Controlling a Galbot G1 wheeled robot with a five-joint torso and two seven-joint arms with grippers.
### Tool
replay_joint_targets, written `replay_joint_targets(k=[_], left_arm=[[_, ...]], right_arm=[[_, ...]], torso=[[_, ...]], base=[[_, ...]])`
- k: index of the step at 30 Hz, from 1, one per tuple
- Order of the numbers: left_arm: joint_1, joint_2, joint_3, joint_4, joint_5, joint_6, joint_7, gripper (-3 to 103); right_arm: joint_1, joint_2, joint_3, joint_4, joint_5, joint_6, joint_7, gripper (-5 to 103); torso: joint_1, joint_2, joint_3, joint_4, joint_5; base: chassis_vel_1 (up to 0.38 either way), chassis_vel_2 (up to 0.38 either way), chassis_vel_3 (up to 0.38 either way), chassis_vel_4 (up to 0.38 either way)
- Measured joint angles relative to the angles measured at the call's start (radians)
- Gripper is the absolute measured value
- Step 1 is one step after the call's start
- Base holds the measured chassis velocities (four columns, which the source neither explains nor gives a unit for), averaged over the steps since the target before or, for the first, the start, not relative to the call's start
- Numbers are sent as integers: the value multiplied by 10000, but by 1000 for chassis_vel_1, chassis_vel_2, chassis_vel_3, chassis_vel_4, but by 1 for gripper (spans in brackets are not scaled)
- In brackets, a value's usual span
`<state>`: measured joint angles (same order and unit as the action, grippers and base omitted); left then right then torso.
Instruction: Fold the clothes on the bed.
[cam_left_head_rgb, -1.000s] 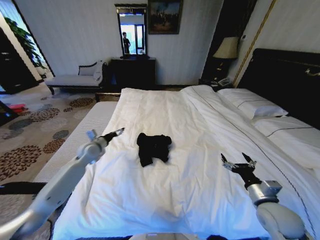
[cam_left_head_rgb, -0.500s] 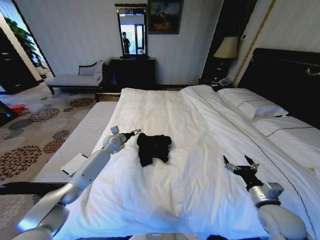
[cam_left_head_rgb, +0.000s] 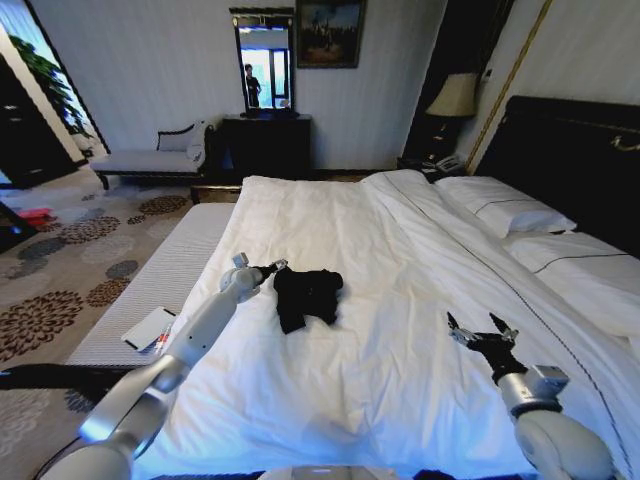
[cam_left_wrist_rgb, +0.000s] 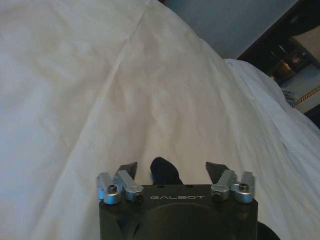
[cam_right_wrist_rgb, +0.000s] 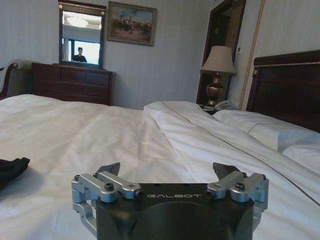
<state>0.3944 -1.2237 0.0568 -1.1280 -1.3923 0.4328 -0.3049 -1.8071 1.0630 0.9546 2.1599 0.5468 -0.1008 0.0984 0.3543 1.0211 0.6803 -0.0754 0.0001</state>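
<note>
Left gripper (cam_left_head_rgb: 276, 266) at the black T-shirt (cam_left_head_rgb: 306, 295) on the bed (cam_left_head_rgb: 400, 330).
Its jaws gape, holding nothing; right gripper (cam_left_head_rgb: 482, 331) hovers apart, also spread and empty.

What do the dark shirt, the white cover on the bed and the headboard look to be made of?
The shirt looks like soft black cloth, probably knit cotton: it lies crumpled in limp, matte folds. The cover looks like smooth woven white fabric over padding: it shows fine creases and a puffy surface. The headboard looks like dark polished wood with a gilt ornament, though its finish is hard to judge.
</note>
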Motion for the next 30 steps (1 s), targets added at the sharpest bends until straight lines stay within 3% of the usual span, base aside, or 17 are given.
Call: replay_joint_targets(k=[10, 17, 19, 22, 28, 30], left_arm=[[-204, -700, -52, 874, 510, -69, 293, 64], [-344, -832, -62, 1129, 668, -251, 494, 32], [-319, -764, -59, 1080, 667, -261, 495, 32], [-205, -580, -50, 927, 636, -266, 485, 16], [79, -223, -14, 527, 522, -254, 371, 13], [293, -23, 24, 251, 488, -235, 291, 12]], right_arm=[[-142, -82, 116, 46, 0, 19, 22, 100], [-151, -72, 79, 47, -63, 28, 79, 100], [-147, -72, 62, 45, -65, 24, 90, 100], [-74, -139, -19, -17, -38, -2, 139, 100], [145, -571, -134, -84, 447, -263, 236, 100], [380, -929, -161, -84, 1301, -618, 374, 100]], torso=[[0, 0, 0, -1, -1], [0, 0, 0, -2, -1], [0, 0, 0, -1, 0], [0, 0, 0, 1, -1], [0, 0, 0, -1, 0], [0, 0, 0, -1, -1]], base=[[0, 0, 0, 0], [0, 0, 0, 0], [0, 0, 0, 0], [0, 0, 0, 0], [0, 0, 0, 0], [0, 0, 0, 0]])
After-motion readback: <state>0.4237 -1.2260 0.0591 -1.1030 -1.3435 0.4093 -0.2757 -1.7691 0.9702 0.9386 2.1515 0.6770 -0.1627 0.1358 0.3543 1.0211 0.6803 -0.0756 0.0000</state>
